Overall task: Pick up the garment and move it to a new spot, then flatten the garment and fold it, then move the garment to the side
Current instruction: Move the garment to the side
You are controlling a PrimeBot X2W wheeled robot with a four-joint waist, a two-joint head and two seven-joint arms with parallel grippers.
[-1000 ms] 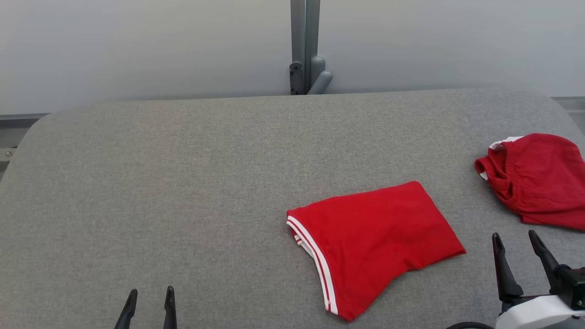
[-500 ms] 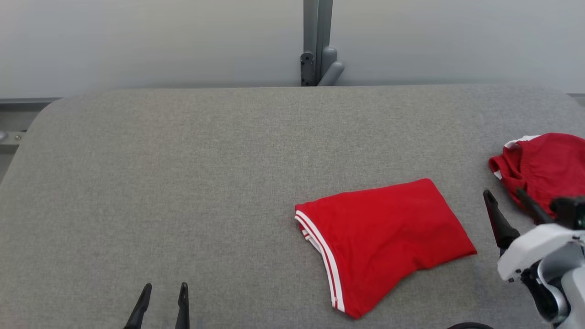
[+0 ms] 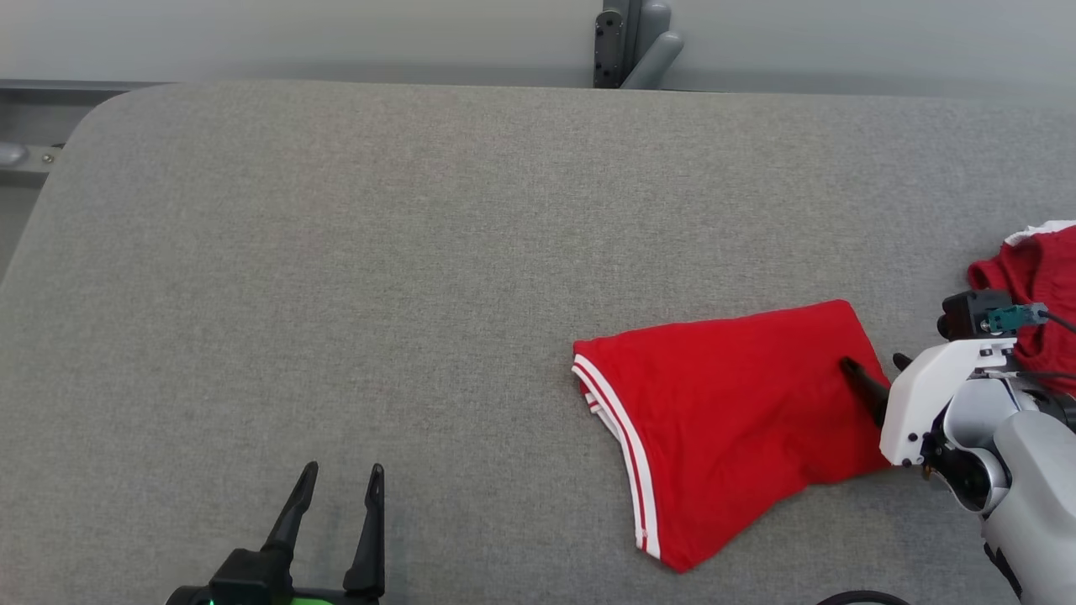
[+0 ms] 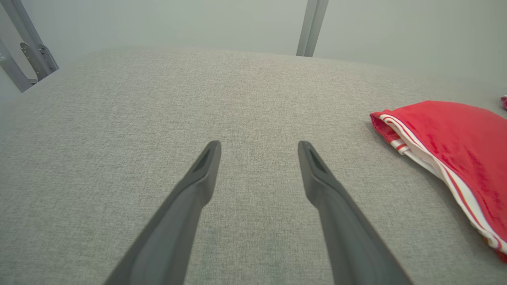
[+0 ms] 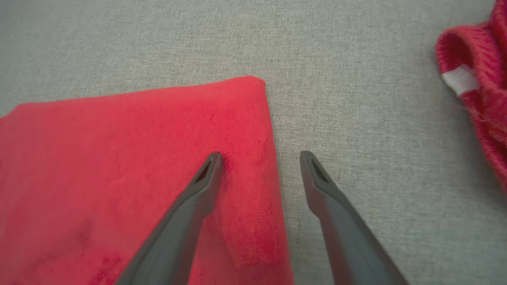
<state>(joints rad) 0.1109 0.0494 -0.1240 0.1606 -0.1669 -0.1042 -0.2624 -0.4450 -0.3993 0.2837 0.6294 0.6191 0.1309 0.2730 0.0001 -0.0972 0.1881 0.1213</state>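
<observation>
A folded red garment (image 3: 723,420) with white trim on its left hem lies flat on the grey table, right of centre; it also shows as the red cloth (image 5: 130,170) in the right wrist view and the red garment (image 4: 455,138) at the right of the left wrist view. My right gripper (image 3: 874,370) is open and straddles the garment's right edge: one finger (image 5: 198,190) is over the cloth, the other (image 5: 324,190) over bare table. My left gripper (image 3: 336,491) is open over bare table near the front left, well away from the garment.
A second red garment (image 3: 1038,286), crumpled with a white label, lies at the table's right edge, close behind my right wrist. The grey table (image 3: 336,252) stretches wide to the left. A metal post (image 3: 630,42) stands behind the far edge.
The head camera has tilted down and shifted. My right gripper has moved forward and left, from beside the garment to astride its right edge. The garment has not moved.
</observation>
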